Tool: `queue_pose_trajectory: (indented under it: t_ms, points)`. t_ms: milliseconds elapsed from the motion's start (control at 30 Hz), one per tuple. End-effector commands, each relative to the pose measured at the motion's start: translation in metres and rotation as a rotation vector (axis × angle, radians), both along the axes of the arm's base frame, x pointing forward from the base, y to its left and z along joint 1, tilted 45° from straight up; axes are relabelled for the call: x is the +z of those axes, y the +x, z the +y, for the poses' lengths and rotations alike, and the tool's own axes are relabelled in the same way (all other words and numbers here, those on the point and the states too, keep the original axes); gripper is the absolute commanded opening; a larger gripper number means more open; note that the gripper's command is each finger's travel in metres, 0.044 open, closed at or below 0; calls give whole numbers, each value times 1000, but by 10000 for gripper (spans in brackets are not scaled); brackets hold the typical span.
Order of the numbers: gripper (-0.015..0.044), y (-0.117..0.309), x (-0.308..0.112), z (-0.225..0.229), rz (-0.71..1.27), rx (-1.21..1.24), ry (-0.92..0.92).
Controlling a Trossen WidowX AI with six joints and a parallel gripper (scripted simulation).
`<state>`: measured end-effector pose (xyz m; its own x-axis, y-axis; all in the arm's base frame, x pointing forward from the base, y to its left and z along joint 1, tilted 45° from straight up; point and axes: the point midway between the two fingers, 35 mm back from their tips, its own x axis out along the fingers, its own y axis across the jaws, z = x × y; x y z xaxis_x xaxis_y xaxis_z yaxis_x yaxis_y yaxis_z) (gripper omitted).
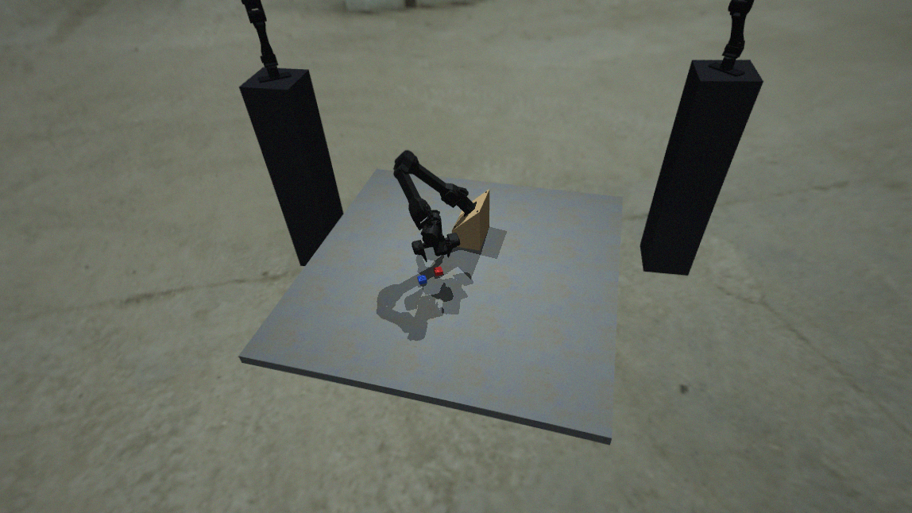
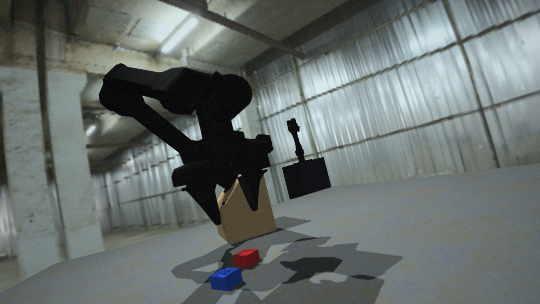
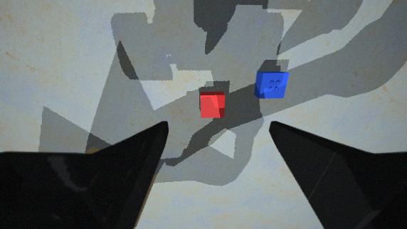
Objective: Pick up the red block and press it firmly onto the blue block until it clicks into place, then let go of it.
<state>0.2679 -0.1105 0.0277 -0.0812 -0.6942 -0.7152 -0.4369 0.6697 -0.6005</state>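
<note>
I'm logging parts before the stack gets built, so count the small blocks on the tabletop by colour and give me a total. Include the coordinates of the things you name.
Red: 1 block (image 1: 438, 271) (image 2: 246, 258) (image 3: 211, 106)
Blue: 1 block (image 1: 422, 279) (image 2: 226, 278) (image 3: 272, 84)
Total: 2 blocks

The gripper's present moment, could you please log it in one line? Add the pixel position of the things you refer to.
jaws: open, nothing held | red block (image 1: 438, 271) (image 2: 246, 258) (image 3: 212, 105): on table, ungrasped | blue block (image 1: 422, 279) (image 2: 226, 279) (image 3: 272, 85): beside red, studs up

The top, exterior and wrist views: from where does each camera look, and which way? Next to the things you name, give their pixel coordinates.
Top: high above, facing obliquely down at the table (image 1: 523, 356); whole arm visible.
Exterior: low beside the table, facing across it; arm and gripper (image 1: 441, 256) (image 2: 237, 217) (image 3: 219, 126).
Wrist: on the arm, facing down between both fingers.
Top and exterior share the wooden mount (image 1: 479, 230) (image 2: 249, 217).
</note>
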Motion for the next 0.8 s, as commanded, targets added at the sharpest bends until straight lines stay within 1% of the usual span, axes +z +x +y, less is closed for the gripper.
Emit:
queue_pose_trajectory:
  t_ms: [0, 767]
  points:
    - [440, -6, -21, -20, 23, 2, -6]
    - [440, -11, -44, -46, 24, 2, -7]
